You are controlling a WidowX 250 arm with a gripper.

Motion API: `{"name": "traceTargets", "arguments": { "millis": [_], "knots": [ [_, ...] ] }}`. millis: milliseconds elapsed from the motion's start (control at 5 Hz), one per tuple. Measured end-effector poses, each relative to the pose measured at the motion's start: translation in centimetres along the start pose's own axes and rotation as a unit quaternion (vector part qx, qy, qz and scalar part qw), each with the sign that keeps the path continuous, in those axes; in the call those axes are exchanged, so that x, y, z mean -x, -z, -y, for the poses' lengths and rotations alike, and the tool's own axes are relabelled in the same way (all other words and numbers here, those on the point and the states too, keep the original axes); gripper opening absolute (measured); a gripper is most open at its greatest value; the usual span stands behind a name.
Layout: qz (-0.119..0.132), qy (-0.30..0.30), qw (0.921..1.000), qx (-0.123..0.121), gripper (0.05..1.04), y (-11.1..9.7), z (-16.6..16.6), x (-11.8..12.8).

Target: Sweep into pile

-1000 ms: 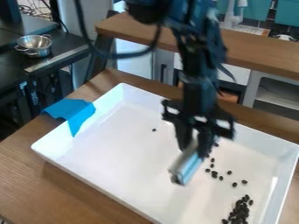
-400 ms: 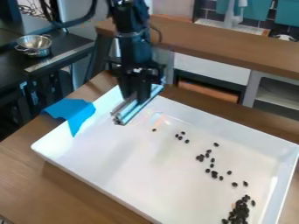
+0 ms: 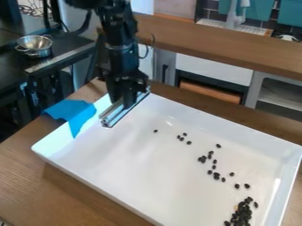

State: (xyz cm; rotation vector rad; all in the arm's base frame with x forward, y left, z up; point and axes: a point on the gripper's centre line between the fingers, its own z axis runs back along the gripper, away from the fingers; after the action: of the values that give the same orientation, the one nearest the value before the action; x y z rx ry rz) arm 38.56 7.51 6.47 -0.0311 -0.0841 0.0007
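Gripper [image 3: 122, 104], clamped on metal bar [image 3: 112, 117], has shifted nearer the tray's [image 3: 118, 163] blue-cloth [image 3: 72, 114] edge.

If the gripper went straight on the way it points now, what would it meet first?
Probably the white tray, near its upper-left side, with the metal bar in the gripper landing first; whether they already touch is unclear.

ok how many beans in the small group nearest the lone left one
4: a top bean, a close pair of beans below it to the left, and a lowest bean at right; none looks hidden.
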Motion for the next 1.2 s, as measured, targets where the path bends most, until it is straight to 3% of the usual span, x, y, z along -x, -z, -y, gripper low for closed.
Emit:
{"name": "traceTargets", "arguments": {
  "millis": [400,600,1200],
  "knots": [
    [0.013,-0.010,0.9991,-0.038,0.354,2.5,-1.1,-0.9],
    [-0.002,-0.003,0.9988,-0.049,0.354,4.5,-0.1,-0.9],
    [-0.006,0.002,0.9972,-0.075,0.354,6.5,2.0,-1.3]
  ]
}}
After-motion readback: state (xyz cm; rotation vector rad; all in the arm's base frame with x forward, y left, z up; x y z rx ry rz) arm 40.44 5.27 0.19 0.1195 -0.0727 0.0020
